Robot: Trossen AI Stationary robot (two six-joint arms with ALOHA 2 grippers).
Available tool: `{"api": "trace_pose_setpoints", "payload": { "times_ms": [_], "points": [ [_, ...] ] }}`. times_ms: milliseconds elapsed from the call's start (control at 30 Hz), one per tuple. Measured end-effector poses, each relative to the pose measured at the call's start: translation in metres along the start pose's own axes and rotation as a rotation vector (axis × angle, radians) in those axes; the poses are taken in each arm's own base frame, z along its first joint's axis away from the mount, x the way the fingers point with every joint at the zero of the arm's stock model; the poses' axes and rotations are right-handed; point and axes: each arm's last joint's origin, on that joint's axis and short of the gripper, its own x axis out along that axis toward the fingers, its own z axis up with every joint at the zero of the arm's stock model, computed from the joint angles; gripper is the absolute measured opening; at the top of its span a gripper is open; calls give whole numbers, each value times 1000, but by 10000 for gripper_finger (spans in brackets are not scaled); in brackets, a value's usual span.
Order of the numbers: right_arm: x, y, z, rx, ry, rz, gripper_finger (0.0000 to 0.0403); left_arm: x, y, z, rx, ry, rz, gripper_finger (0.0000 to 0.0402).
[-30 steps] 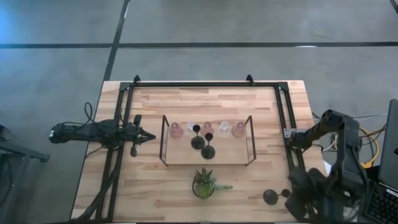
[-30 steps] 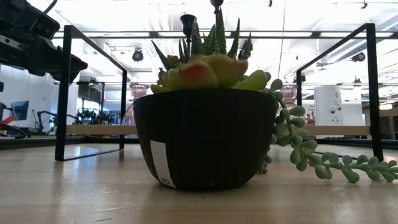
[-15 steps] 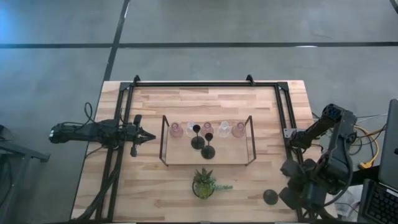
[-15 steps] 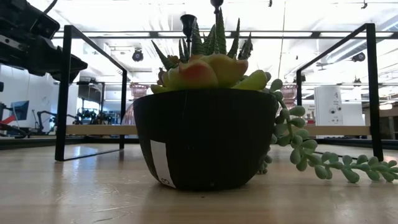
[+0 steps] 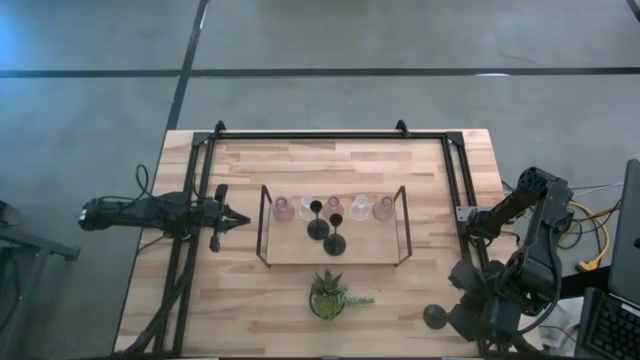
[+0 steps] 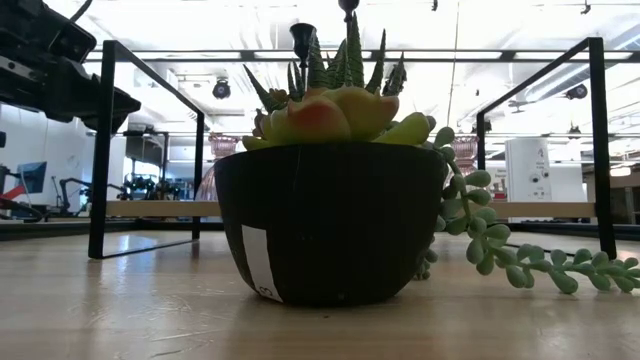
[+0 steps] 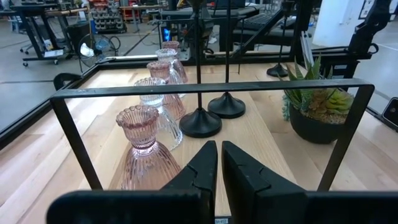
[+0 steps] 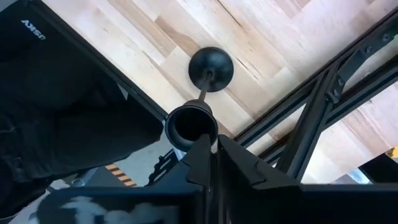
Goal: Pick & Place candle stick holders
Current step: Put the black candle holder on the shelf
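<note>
A black thin-stemmed candle stick holder [image 8: 211,62] stands on its round base [image 5: 434,317] near the table's front right corner. My right gripper [image 8: 213,144] points down over it. Its fingers are shut, and their tips are at the rim of the holder's cup [image 8: 186,124]. Two more black holders [image 5: 317,225] [image 5: 335,240] and several small pink and clear glass ones [image 5: 334,207] stand on the wooden tray [image 5: 300,252]. My left gripper [image 7: 219,149] waits shut at the tray's left end, level and clear of it. My right gripper comes from above, pointing down, with its fingertips [image 8: 202,144] at the near side of the cup's rim [image 8: 200,132]. I cannot tell whether they touch it. The holder stands upright on the table.
A small potted plant [image 5: 328,295] stands in front of the tray and fills the low view [image 6: 330,220]. A black metal frame [image 5: 330,133] runs around the table's back and sides; one rail [image 8: 305,134] passes close to my right gripper. Bare wood lies left of the plant.
My right gripper has moved a little down, to the black holder at the front right. Its arm now covers the holder's cup in the high view. The holder has stayed where it was.
</note>
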Motion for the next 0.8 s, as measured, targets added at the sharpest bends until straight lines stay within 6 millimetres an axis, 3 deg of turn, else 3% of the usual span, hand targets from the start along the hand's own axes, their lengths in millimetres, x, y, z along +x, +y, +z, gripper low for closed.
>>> {"api": "trace_pose_setpoints", "payload": {
  "times_ms": [267, 433, 600, 800],
  "points": [
    [0, 0, 0, 2, -1, 0, 102, 0, 0, 0, 0, 0, -3, 28],
    [7, 5, -1, -9, -11, -23, 132, 0, 0, 0, 0, 0, -3, 28],
    [15, 11, -3, -54, -17, -51, 133, 0, 0, 0, 0, 2, -2, 28],
    [22, 13, -3, -70, -22, -77, 106, 0, 0, 0, 0, 2, -1, 28]
  ]
}}
